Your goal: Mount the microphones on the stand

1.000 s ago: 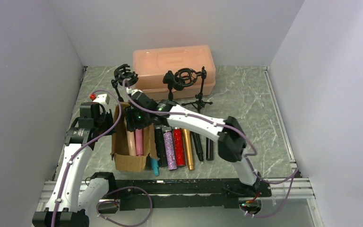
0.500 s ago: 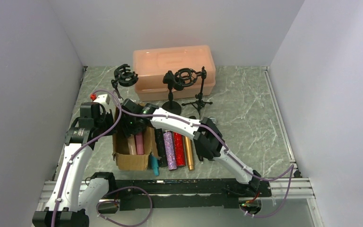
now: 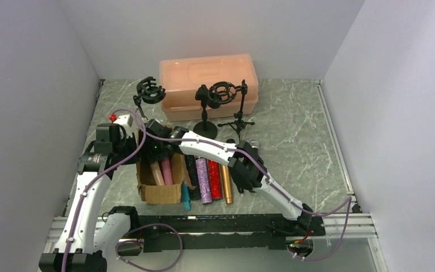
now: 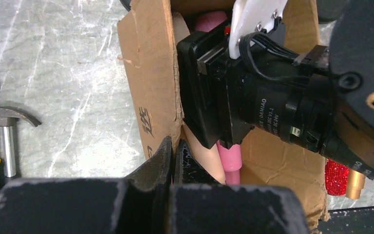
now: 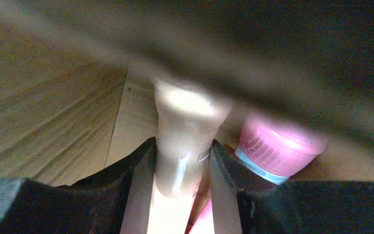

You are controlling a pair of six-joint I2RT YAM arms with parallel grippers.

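From above: my right gripper (image 3: 157, 152) dips into the cardboard box (image 3: 158, 194), with the peach microphone (image 3: 156, 171) directly beneath it.

Left wrist: my left gripper (image 4: 171, 153) sits closed at the box wall.

Right wrist: my fingers (image 5: 141, 165) clasp the peach shaft, whose long axis runs straight ahead between them.

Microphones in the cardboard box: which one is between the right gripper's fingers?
The peach microphone; the right gripper holds it, while the pink microphone lies beside, outside.

Peach microphone (image 5: 182, 122) lies tilted in the cardboard box (image 3: 158, 194), pinched by my right pincer (image 5: 181, 146); pink microphone (image 5: 277, 146) beside it. Right of the box, 5 side by side: teal (image 3: 186, 197), black (image 3: 192, 170), purple glitter (image 3: 204, 181), red glitter (image 3: 214, 180), gold (image 3: 225, 184).
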